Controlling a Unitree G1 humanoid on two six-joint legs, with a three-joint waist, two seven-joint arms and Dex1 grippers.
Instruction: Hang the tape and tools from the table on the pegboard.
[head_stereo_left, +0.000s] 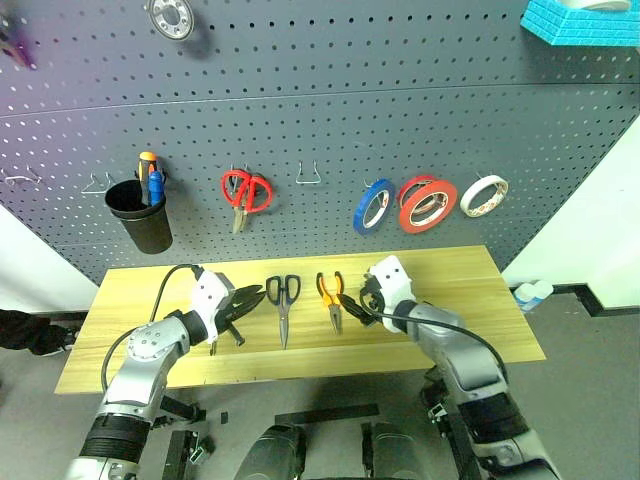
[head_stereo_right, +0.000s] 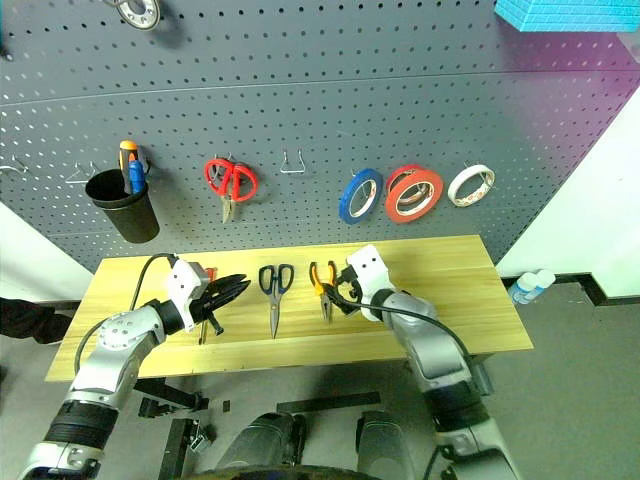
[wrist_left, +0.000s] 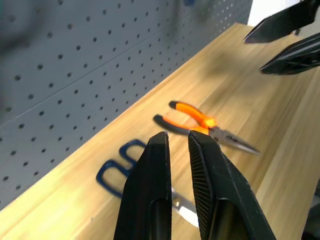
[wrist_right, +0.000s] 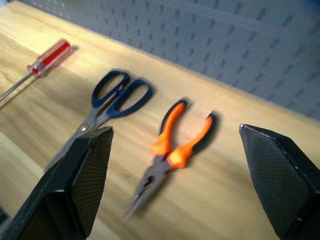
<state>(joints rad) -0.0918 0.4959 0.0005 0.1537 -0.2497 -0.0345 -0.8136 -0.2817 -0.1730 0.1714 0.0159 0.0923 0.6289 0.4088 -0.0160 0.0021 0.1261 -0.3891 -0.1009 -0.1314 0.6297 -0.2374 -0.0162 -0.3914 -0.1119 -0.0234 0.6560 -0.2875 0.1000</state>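
Three tools lie on the counter (head_stereo_left: 470, 290): screwdriver (wrist_right: 45, 59), black-handled scissors (head_stereo_left: 283, 300), pliers (head_stereo_left: 331, 297). Right gripper (wrist_right: 175, 170) hovers above the pliers, fingers wide apart. Left gripper (wrist_left: 177, 150) is pressed together, empty. Red-orange tape (head_stereo_left: 429, 207) hangs on the pegboard (head_stereo_left: 320, 100). No writing is readable.

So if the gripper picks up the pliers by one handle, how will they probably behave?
The pliers lie flat with handles spread, so the free handle would probably swing at the pivot. The long metal nose likely droops. The orange grips look rubbery, so probably not slippery.
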